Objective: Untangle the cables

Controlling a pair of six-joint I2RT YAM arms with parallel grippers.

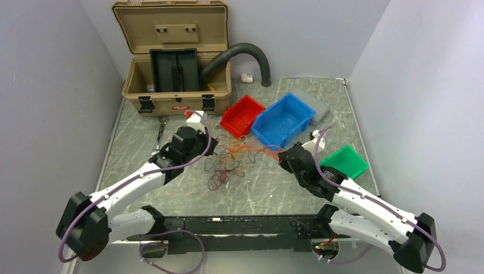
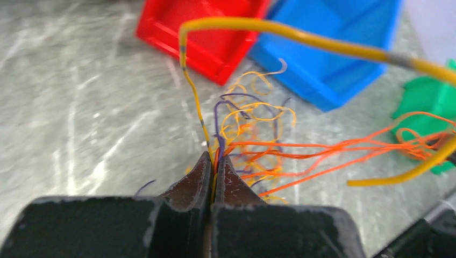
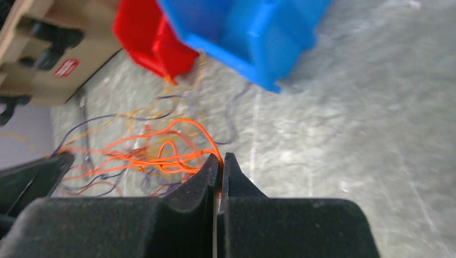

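top view, left to right. tan case [image 1: 171, 34] stands open at the far left of the table [image 1: 137, 142], with a black hose [image 1: 251, 51] arching out of its right side. the left gripper [image 1: 212, 149] sits in front of the case, tips pointing right into the cables [image 1: 231, 155]. left wrist view: jaws pressed together with no gap visible, pinching a thin bundle of yellow, orange and purple strands right at the tips. these strands leave the tips upward and fan out to the right. one thicker yellow wire [image 2: 301, 38] arcs high across that view, blurred and close to the lens. the tangle lies on the table between the two grippers, just in front of the red bin [image 1: 242, 114] and the blue bin [image 1: 285, 120], outside both. dark loops [image 1: 218, 178] lie flat on the near side of the tangle, just below the left gripper's tips and apart from either jaw. orange strands [image 2: 322, 150] run nearly straight from the left tips across to the right gripper [image 1: 281, 155] and look pulled fairly taut. right wrist view: jaws closed tight on those orange strands, which loop out from the tips toward the left. a few purple and pale yellow strands lie slack on the table beyond them. the green bin [image 1: 345, 162] sits just right of the right gripper.
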